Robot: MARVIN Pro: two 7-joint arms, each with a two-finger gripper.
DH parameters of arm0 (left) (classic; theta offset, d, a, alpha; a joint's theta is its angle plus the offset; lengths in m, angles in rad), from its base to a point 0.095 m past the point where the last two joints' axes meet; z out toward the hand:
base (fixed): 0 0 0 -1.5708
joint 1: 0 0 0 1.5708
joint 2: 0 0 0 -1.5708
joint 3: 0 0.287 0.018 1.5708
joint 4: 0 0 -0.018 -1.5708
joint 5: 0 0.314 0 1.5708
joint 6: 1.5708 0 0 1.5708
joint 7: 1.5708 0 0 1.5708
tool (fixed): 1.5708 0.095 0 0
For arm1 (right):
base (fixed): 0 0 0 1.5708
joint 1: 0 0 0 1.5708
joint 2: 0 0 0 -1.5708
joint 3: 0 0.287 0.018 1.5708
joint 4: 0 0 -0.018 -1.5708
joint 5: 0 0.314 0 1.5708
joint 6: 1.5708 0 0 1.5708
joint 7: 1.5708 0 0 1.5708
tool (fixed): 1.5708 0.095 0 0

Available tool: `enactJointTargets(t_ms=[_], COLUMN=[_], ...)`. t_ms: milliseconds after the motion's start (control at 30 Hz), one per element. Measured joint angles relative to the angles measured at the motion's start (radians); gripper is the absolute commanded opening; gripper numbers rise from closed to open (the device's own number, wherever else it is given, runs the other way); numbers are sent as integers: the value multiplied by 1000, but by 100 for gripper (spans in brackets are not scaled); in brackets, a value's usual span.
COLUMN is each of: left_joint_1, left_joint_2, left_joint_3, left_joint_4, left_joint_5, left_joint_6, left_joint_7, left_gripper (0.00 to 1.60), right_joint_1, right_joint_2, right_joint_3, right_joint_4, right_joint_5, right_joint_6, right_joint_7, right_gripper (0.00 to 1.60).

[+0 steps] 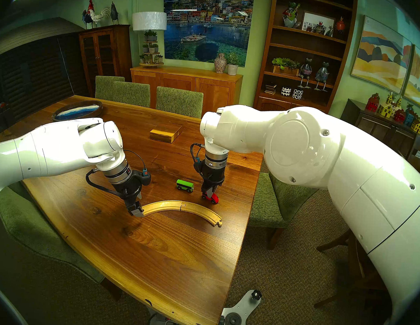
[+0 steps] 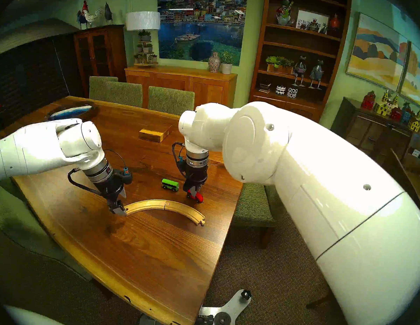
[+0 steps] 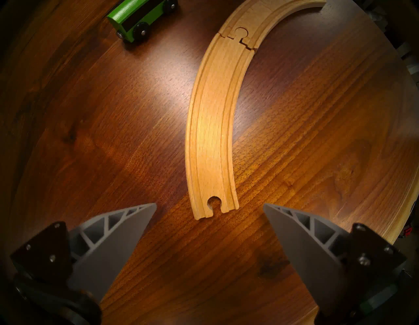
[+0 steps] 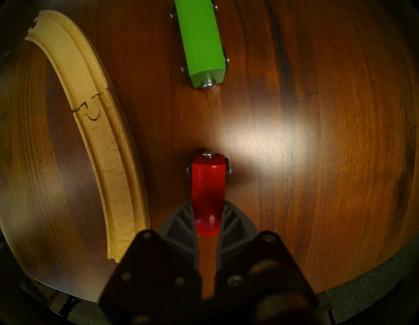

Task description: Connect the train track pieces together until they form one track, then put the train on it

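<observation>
Two pale-wood curved track pieces lie joined peg-in-socket as one track (image 1: 167, 206) (image 2: 153, 205) (image 3: 213, 127) (image 4: 99, 127) on the table. My left gripper (image 1: 138, 204) (image 3: 210, 204) stands open at the arc's left, socket end, one finger on each side and touching nothing. My right gripper (image 1: 211, 195) (image 2: 195, 193) (image 4: 207, 204) is shut on the nose end of the red engine (image 1: 214, 199) (image 2: 199, 198) (image 4: 207, 179), just behind the arc's right half and low at the tabletop. The green carriage (image 1: 185, 185) (image 2: 170, 184) (image 3: 141, 20) (image 4: 201, 43) stands free, left of the engine.
A rectangular wooden block (image 1: 165, 133) lies farther back on the table. An oval blue tray (image 1: 78, 110) sits at the far left corner. The table's right edge (image 1: 251, 209) runs close beside the engine, with a green chair (image 1: 270, 205) beyond it.
</observation>
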Motion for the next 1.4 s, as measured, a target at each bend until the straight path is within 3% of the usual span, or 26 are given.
enactJointTargets(t_ms=[700,1133,1400], left_joint_1=[1,1,1], left_joint_2=[0,0,0], left_joint_3=[0,0,-1], left_joint_4=[0,0,0], left_joint_5=[0,0,0], left_joint_6=[0,0,0], left_joint_7=[0,0,0], left_gripper=[160,160,160], right_joint_1=[149,217,233], right_joint_2=[-14,14,27], right_joint_3=[67,142,171], right_joint_4=[-195,-370,-417], right_joint_5=[12,91,132], right_joint_6=[48,20,-6], right_joint_7=[-16,-174,-263], right_gripper=[0,0,0])
